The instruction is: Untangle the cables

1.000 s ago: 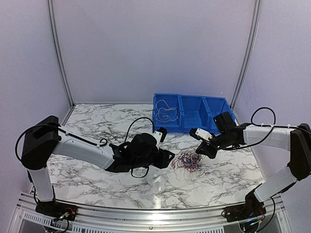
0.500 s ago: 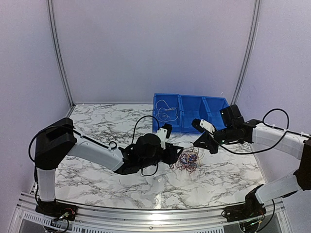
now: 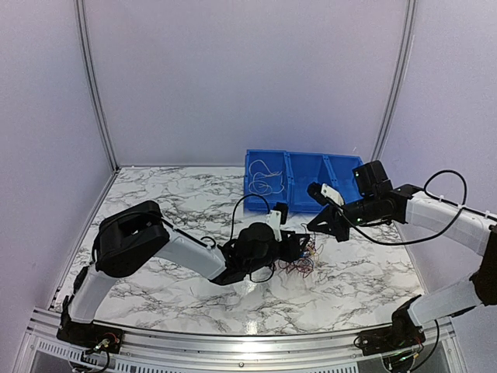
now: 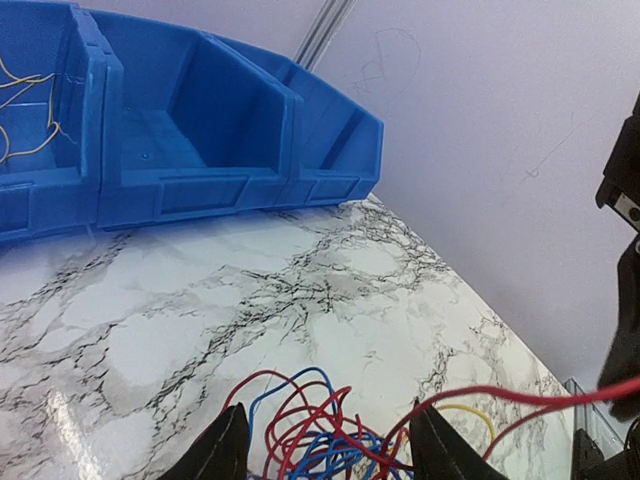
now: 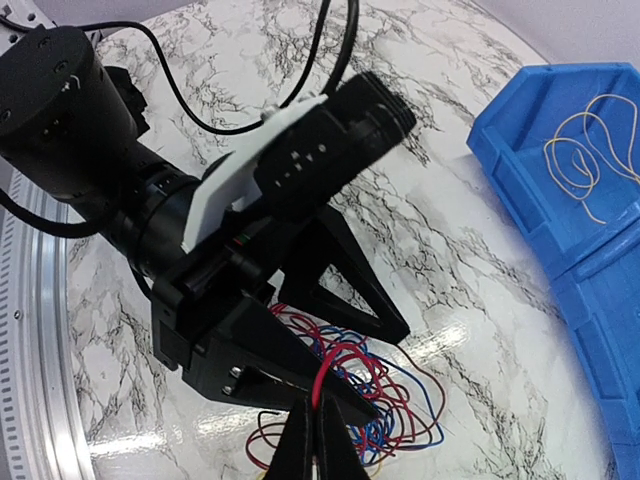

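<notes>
The cables [image 3: 301, 263] are a small bunch of red, blue and yellow wires lying on the marble table. My left gripper [image 3: 305, 247] is open and low over them. In the left wrist view its two black fingers [image 4: 226, 446] straddle the cables [image 4: 322, 420]. My right gripper [image 5: 318, 440] is shut on one red cable [image 5: 326, 384], which rises out of the bunch [image 5: 400, 400]. In the top view the right gripper [image 3: 312, 227] hangs just above and right of the bunch. In the right wrist view the left gripper [image 5: 388, 368] covers part of the bunch.
A row of blue bins [image 3: 307, 183] stands behind the bunch, and its left bin holds thin yellow-white wires [image 3: 264, 180]. The same bins [image 4: 200, 130] fill the far left of the left wrist view. The table's right edge [image 4: 520, 330] meets the booth wall.
The left arm has slid right until its open fingers straddle the bunch. The right gripper has shut on a red cable and risen slightly, drawing that cable up.
</notes>
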Robot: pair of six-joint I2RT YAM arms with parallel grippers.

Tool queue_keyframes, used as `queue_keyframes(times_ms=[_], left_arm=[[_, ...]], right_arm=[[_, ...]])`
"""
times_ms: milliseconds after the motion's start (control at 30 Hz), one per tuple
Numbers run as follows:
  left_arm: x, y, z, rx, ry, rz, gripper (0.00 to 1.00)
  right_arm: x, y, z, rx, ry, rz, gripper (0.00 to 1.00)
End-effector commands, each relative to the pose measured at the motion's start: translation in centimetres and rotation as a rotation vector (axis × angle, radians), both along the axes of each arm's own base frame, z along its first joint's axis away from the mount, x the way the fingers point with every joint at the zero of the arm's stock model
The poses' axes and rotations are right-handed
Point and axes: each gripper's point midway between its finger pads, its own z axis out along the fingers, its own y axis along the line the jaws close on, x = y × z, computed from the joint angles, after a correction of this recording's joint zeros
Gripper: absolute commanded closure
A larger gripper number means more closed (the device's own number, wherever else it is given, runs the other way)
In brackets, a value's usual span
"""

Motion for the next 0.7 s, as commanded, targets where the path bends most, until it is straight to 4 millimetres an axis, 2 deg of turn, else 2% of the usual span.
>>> queue_keyframes(times_ms=[0, 100, 167, 267, 367, 567, 667], left_arm=[[0.4, -2.0, -0.5, -0.047, 0.002, 0.001, 0.45], [0.3, -3.0, -3.1, 0.043, 0.018, 0.044, 0.48], [0.2, -2.9, -5.0, 0.086, 0.047, 0.078, 0.51], [0.1, -2.7, -7.2, 0.119, 0.084, 0.097, 0.57], [0.1, -2.7, -8.8, 0.17, 0.089, 0.098, 0.69], [-0.2, -2.8, -11.8, 0.229, 0.128, 0.084, 0.88], [-0.4, -2.7, -12.8, 0.239, 0.147, 0.082, 0.92]], right_arm=[[-0.2, 0.6, 1.3, 0.03, -0.021, 0.023, 1.0], [0.0, 0.7, 1.4, 0.028, -0.03, 0.036, 1.0], [-0.2, 1.0, 2.5, 0.037, -0.034, 0.071, 1.0], [0.6, 1.2, 5.9, 0.05, -0.122, 0.072, 1.0], [1.3, 0.7, 9.8, 0.088, -0.248, 0.038, 1.0], [-0.1, 0.9, 18.3, 0.2, -0.379, 0.085, 1.0], [-0.9, 1.0, 22.2, 0.24, -0.436, 0.107, 1.0]])
